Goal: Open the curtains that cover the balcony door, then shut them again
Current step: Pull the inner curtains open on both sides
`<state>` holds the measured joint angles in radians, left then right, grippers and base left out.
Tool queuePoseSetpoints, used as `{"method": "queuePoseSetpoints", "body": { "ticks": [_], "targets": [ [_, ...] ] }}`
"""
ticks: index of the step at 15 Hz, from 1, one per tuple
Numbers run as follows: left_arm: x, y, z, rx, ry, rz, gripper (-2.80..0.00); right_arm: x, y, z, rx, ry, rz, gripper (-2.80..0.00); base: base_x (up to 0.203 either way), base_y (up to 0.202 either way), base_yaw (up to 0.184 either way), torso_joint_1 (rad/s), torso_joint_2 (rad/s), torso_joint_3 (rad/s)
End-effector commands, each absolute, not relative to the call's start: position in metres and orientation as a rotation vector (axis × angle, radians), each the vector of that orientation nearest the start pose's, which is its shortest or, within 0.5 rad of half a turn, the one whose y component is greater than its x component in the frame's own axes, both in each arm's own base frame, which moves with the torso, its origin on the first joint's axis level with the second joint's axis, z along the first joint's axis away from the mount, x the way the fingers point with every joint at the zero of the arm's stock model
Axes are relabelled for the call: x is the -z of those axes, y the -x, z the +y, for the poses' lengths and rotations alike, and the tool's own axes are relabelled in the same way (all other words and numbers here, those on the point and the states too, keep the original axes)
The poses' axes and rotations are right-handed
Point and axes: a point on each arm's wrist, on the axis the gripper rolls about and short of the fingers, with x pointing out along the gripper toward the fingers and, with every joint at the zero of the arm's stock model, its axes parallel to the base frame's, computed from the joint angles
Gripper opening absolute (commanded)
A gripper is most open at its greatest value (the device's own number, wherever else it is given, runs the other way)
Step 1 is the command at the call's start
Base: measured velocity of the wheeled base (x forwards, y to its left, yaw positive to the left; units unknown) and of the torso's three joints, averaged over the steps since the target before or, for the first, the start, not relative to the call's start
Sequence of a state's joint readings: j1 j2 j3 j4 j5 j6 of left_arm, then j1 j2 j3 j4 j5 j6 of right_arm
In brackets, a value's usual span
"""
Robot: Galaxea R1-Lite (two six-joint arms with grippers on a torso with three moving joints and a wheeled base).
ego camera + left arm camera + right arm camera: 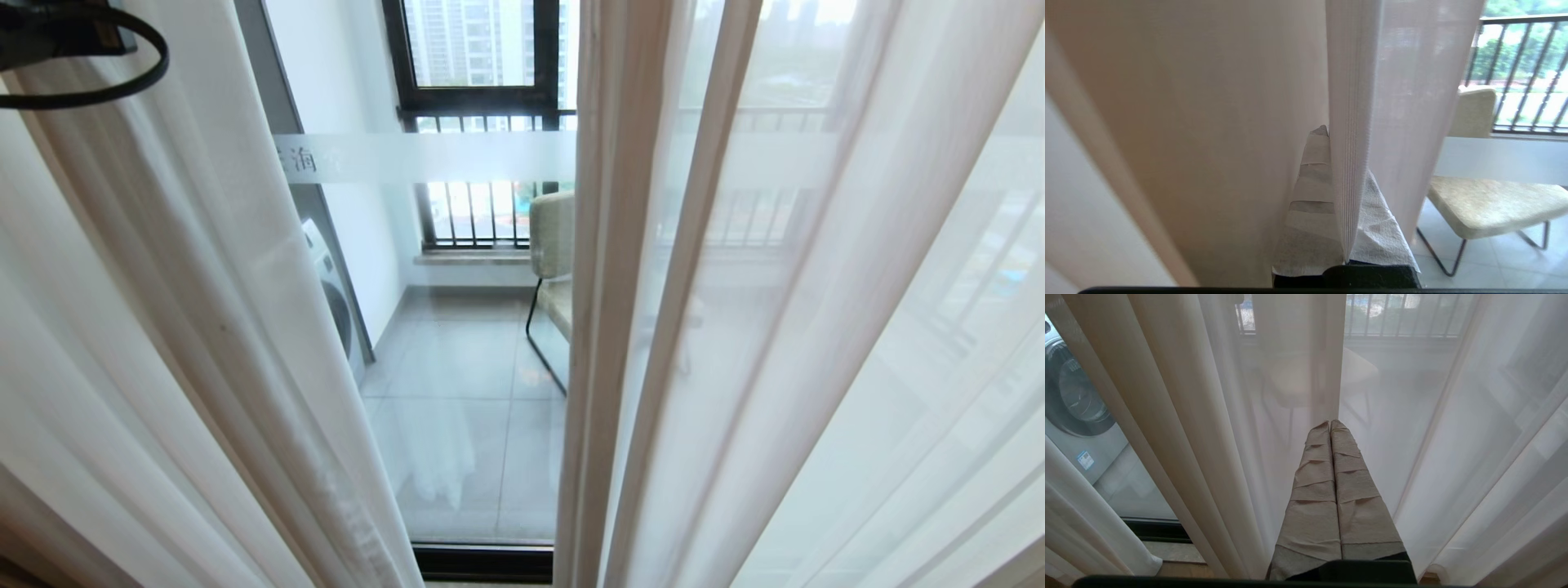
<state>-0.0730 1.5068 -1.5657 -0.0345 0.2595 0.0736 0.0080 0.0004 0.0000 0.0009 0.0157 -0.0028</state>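
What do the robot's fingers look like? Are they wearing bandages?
Sort of! The right end effector has two long fingers that taper to a tip, wrapped in overlapping bands of beige-grey tape, on a black base. The left end effector has the same wrapping, paler and crinkled. A black cable loops near the head camera.

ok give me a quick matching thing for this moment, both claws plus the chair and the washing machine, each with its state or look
Column one:
1 left claw
2 right claw
3 chair
4 washing machine

Column two:
a white, with a round door
b shut, nothing between its fingers
c shut on the hem of a sheer curtain
d beige seat on thin black legs

Pairs: 1-c, 2-b, 3-d, 4-a
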Motion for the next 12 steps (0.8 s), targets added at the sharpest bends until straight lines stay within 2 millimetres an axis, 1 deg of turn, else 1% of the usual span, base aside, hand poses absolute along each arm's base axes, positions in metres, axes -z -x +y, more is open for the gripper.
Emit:
{"method": "queuePoseSetpoints", "body": {
  "ticks": [1, 12],
  "targets": [
    [-0.3919, -0.2545, -0.0125, -0.193, -0.060, -0.077, -2.80, -0.0755, 0.0228, 0.0002, -0.023, 0.003, 0.000, -2.80, 0.003, 0.107, -0.005, -0.001, 0.01, -0.001],
    [-0.3925, -0.2535, -0.0097, -0.207, -0.058, -0.079, -2.80, -0.0755, 0.0228, 0.0002, -0.023, 0.003, 0.000, -2.80, 0.000, 0.187, 0.000, 0.001, 0.00, 0.004]
  ]
}}
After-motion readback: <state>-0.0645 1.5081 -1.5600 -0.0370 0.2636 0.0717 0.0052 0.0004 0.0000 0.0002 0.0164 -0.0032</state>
